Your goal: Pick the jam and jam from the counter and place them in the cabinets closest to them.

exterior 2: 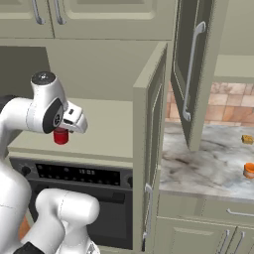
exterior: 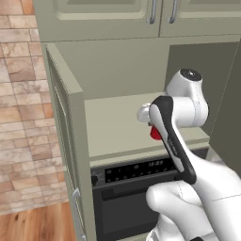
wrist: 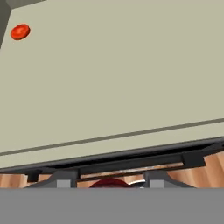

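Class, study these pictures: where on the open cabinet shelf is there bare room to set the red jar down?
The shelf is bare from its left wall to the red jar in the claw; a second red jar occupies a far corner.

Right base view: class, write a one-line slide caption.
Gripper holds a red jam jar over the open cabinet's shelf, above the oven.

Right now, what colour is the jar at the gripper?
Red. The jar shows best in the right base view, just below the gripper.
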Motion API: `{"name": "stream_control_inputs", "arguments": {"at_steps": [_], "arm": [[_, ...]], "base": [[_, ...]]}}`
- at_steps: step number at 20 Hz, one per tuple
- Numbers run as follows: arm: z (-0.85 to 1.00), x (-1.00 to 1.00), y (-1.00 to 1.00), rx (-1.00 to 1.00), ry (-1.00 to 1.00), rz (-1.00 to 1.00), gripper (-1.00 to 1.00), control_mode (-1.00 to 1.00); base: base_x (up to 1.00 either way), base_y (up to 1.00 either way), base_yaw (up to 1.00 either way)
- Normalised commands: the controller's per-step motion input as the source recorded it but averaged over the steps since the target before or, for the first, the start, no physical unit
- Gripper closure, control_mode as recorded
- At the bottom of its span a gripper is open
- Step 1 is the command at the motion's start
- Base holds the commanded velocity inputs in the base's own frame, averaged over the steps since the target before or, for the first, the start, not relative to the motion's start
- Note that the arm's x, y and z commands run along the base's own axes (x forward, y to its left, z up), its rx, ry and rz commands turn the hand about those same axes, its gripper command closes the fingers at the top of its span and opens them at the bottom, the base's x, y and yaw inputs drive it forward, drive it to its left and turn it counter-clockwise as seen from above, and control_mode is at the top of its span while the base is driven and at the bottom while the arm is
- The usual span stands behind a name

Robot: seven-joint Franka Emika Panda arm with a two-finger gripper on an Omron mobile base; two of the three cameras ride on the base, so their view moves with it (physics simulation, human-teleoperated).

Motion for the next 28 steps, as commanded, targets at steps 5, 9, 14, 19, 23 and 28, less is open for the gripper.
{"name": "stream_control_inputs", "arguments": {"at_steps": [5, 9, 14, 19, 23, 28], "arm": [[-0.17, 0.21, 0.0, -0.01, 0.0, 0.0, 1.0, -1.0], [-0.13, 0.28, 0.0, -0.01, 0.0, 0.0, 1.0, -1.0], [-0.1, 0.33, 0.03, -0.02, 0.0, 0.0, 1.0, -1.0], [-0.1, 0.42, 0.07, -0.03, 0.0, -0.02, 1.0, -1.0], [-0.09, 0.41, 0.09, -0.03, 0.0, -0.03, 1.0, -1.0], [-0.11, 0.36, 0.07, -0.03, 0.0, -0.03, 1.0, -1.0]], "base": [[0.0, 0.0, 0.0], [0.0, 0.0, 0.0], [0.0, 0.0, 0.0], [0.0, 0.0, 0.0], [0.0, 0.0, 0.0], [0.0, 0.0, 0.0]]}}
